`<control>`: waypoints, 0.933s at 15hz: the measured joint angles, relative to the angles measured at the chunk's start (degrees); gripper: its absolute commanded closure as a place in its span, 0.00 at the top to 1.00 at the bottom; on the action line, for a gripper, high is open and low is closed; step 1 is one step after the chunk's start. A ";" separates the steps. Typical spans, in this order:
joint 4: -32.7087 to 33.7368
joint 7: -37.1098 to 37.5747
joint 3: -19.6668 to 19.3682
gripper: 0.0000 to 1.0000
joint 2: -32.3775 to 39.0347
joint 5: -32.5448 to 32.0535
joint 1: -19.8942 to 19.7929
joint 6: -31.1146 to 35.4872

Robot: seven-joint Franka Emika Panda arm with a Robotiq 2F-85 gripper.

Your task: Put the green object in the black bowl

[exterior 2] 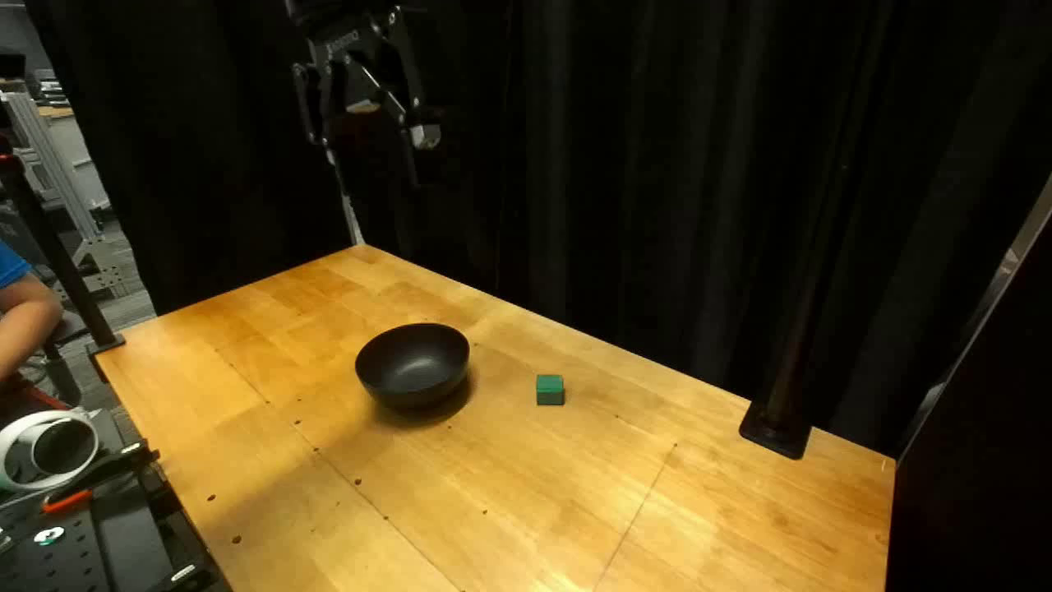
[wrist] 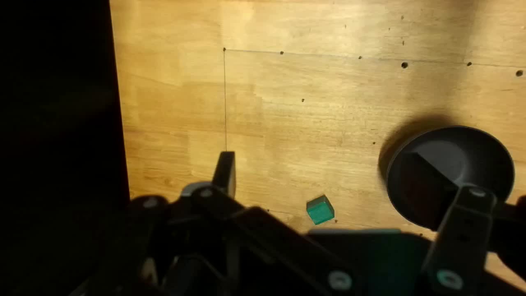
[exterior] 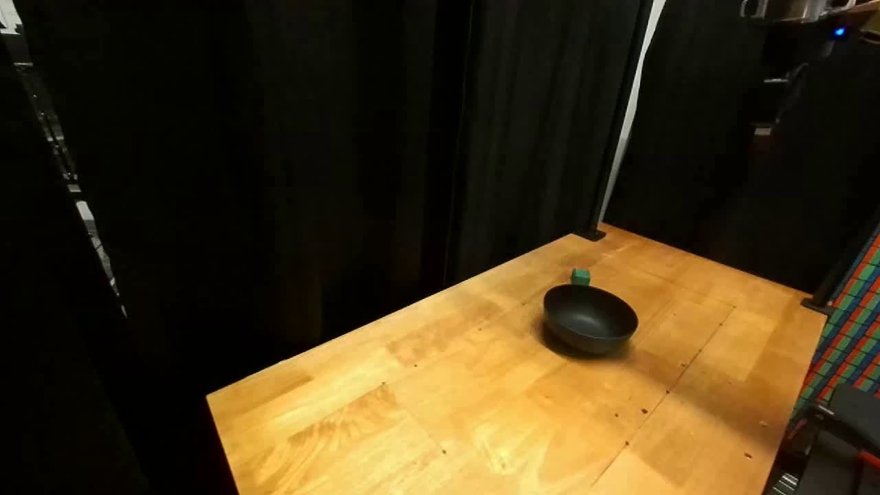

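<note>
The green object is a small green cube (exterior 2: 550, 390) (exterior: 580, 276) lying on the wooden table. In an exterior view it shows just behind the bowl. It also shows in the wrist view (wrist: 320, 210). The black bowl (exterior 2: 415, 367) stands upright a short way from the cube, apart from it, and shows in both exterior views (exterior: 591, 320). In the wrist view the bowl (wrist: 489, 164) is at the right, partly covered by a finger. My gripper (exterior 2: 368, 160) hangs high above the table, open and empty. In the wrist view its fingers (wrist: 319, 156) are wide apart, with the cube between and below them.
The wooden table (exterior 2: 493, 510) has black posts on its corners, one with a black foot (exterior 2: 774, 429). Black curtains (exterior: 344, 172) hang along its edges. A dark side cart (exterior 2: 99, 526) with a white roll stands beside it, with a person's arm (exterior 2: 29, 316) near.
</note>
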 measured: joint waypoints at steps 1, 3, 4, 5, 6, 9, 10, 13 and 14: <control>0.29 0.00 0.00 1.00 -0.03 0.00 0.00 0.00; 0.69 0.00 0.00 1.00 -0.16 0.00 0.00 0.00; 0.71 0.00 0.00 1.00 -0.16 0.00 0.00 0.00; 0.71 0.00 0.00 1.00 -0.16 0.00 0.00 0.00; 0.71 0.00 0.00 1.00 -0.16 0.00 0.00 0.00; 0.36 1.84 0.01 1.00 0.87 0.31 0.04 0.75; 0.28 3.62 0.01 1.00 2.08 1.04 0.08 2.23; 0.44 10.24 0.24 1.00 8.75 4.72 0.41 9.27; 0.77 12.16 0.41 1.00 11.64 6.22 0.62 11.76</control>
